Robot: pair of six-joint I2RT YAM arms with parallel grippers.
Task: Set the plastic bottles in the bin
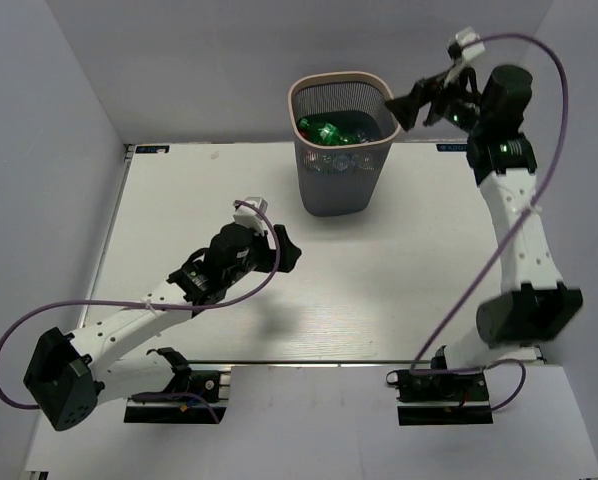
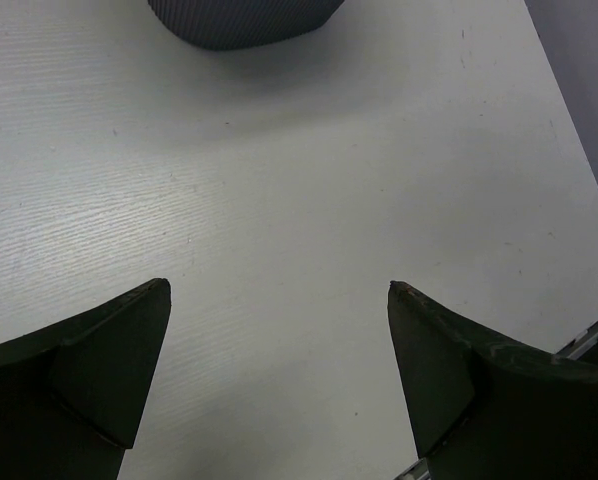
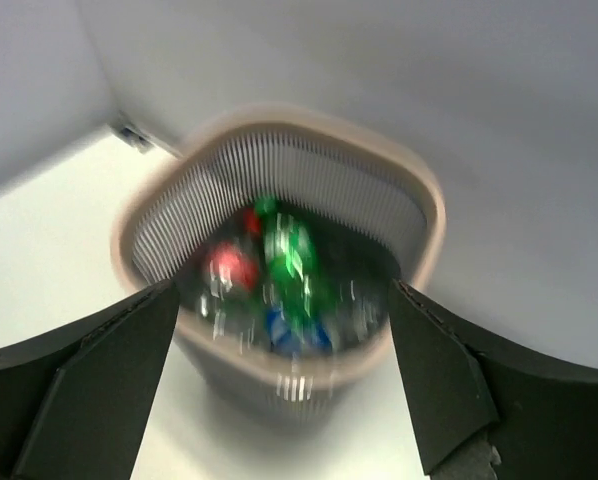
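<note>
The left arm's base [image 1: 64,380] sits at the near edge of the table [image 1: 399,290], and the arm reaches forward and to the right over the white surface. Its left end effector [image 1: 285,250] hangs low over the middle of the table, well short of the bin. Its two dark fingers [image 2: 109,350] are spread wide, with only bare table between them and nothing held.

Further right, at the far edge, stands the bin [image 1: 339,190], upright, its dark mesh wall topped by a pinkish-beige rim. The plastic bottles [image 1: 331,132] lie inside it in a heap. A green see-through one [image 3: 289,250] is on top, with red and blue labels beside and under it. The right wrist view is blurred, so their number cannot be told.

The right end effector [image 1: 407,106] is raised above table height just beside the bin's right rim and points toward the opening. Its fingers [image 3: 99,370] stand wide apart and empty.
</note>
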